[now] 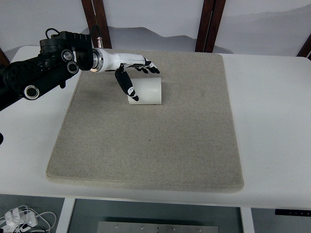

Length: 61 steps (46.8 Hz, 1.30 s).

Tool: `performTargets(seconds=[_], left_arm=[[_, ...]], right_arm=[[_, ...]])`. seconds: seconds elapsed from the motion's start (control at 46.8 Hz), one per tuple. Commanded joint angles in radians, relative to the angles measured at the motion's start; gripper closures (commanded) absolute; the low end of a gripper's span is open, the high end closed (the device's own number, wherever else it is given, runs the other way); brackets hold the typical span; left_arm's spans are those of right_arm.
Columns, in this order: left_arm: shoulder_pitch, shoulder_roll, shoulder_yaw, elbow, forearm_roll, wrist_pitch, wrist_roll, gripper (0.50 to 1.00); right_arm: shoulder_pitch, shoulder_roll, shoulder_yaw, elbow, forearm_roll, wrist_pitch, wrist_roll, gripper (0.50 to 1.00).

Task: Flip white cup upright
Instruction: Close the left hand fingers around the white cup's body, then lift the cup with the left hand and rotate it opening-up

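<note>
A white cup (147,91) lies on the beige mat (150,141) near its far left part; whether it lies on its side or stands inverted I cannot tell. My left hand (138,77) reaches in from the left, its arm black and its hand white with black fingertips. Its thumb (127,86) hangs down over the cup's left end and the fingers (148,66) extend past the cup's far edge. The fingers are spread around the cup without closing on it. The right arm is out of view.
The mat lies on a white table (272,121). Dark wooden posts (209,24) stand behind the table's far edge. White cables (24,218) lie on the floor at the bottom left.
</note>
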Motion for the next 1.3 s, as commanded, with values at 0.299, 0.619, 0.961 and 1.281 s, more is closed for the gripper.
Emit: performTargets(seconds=[0.299,0.619,0.961,1.281], left_arm=[[0.002,-0.067,0.028,0.076,0.002,0.041,-0.001,0.519],[0.002,-0.101,0.043,0.113,0.002,0.052,-0.001,0.521],[0.014,-0.116,0.043,0.126,0.024,0.052,-0.003,0.553],[0.012,-0.118,0.041,0.127,0.036,0.052,-0.003,0.739]], right_arm=[[0.000,0.000,0.000,0.000,0.000,0.000,0.000,0.548],[0.000,0.000,0.000,0.000,0.000,0.000,0.000,0.548],[0.000,0.000,0.000,0.000,0.000,0.000,0.000,0.548],[0.000,0.000,0.000,0.000,0.000,0.000,0.000,0.548]])
